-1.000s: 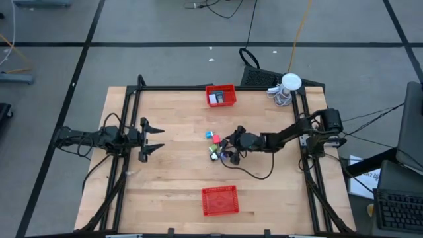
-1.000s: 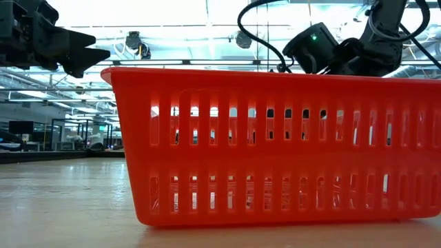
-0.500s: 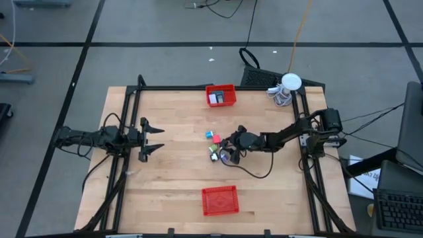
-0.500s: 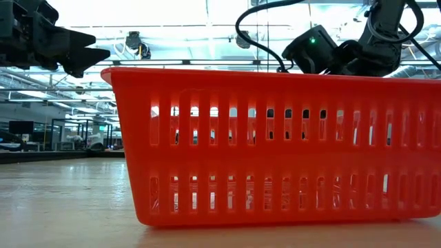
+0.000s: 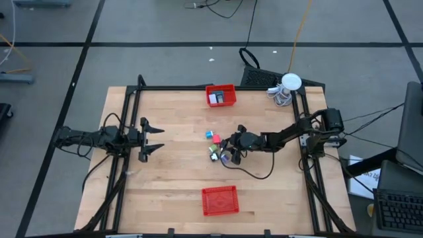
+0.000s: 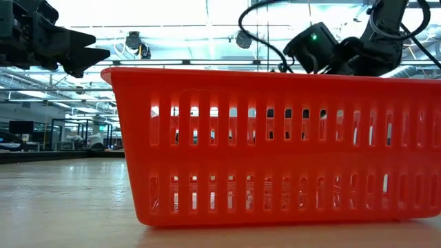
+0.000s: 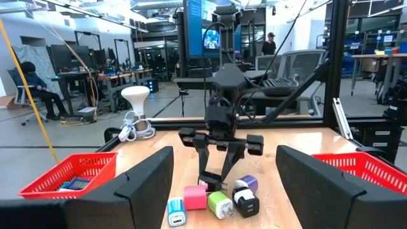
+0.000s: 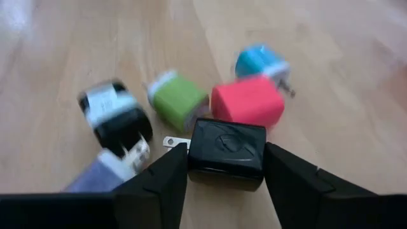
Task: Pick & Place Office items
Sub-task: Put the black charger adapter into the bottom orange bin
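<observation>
Black plug (image 8: pixel 226 152) sits clamped between my right gripper (image 8: pixel 226 173) jaws; embossed mark unreadable. Beyond: pink plug (image 8: pixel 248 102), green plug (image 8: pixel 177 100). Left gripper (image 5: pixel 155 139) gapes wide.

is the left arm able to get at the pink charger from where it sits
Probably yes. The left gripper waits open at the table's left, and bare wood lies between it and the pink charger. The right gripper, closed on a black charger, crowds the cluster.

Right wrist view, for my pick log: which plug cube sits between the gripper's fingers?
The black cube, flanked by both fingers; the pink, green and blue ones lie beyond.
</observation>
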